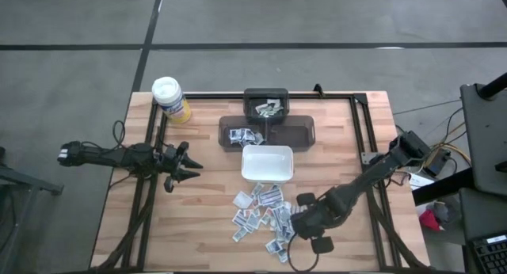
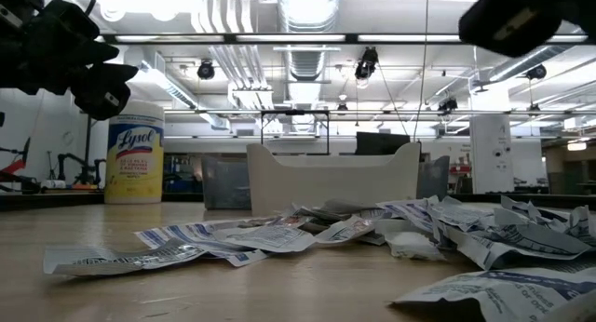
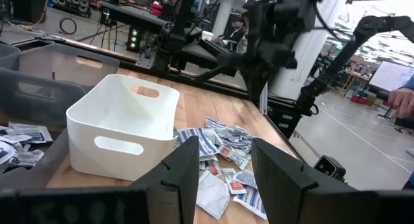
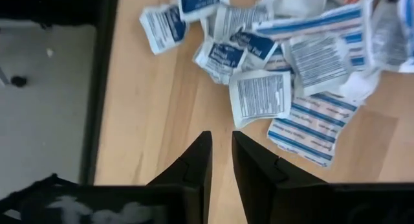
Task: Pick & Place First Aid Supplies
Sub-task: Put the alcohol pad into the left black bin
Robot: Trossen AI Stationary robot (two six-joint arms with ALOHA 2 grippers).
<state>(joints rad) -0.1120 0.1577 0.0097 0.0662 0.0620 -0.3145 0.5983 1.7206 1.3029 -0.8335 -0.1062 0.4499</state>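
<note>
I am hovering my right gripper (image 4: 220,160), fingers slightly parted and empty, over the packets (image 1: 260,212) lying scattered near the wooden table's (image 1: 198,218) front edge. Their fine print is too small to read. Behind them the white dish (image 1: 267,164) is sitting mid-table. My left gripper (image 1: 188,166), open, is waiting at the left side. At the back left corner, the yellow canister (image 2: 135,160) is showing "Lysol".

"Lysol" on the yellow canister (image 2: 136,160), print on the packets (image 2: 270,236) too small to read
</note>
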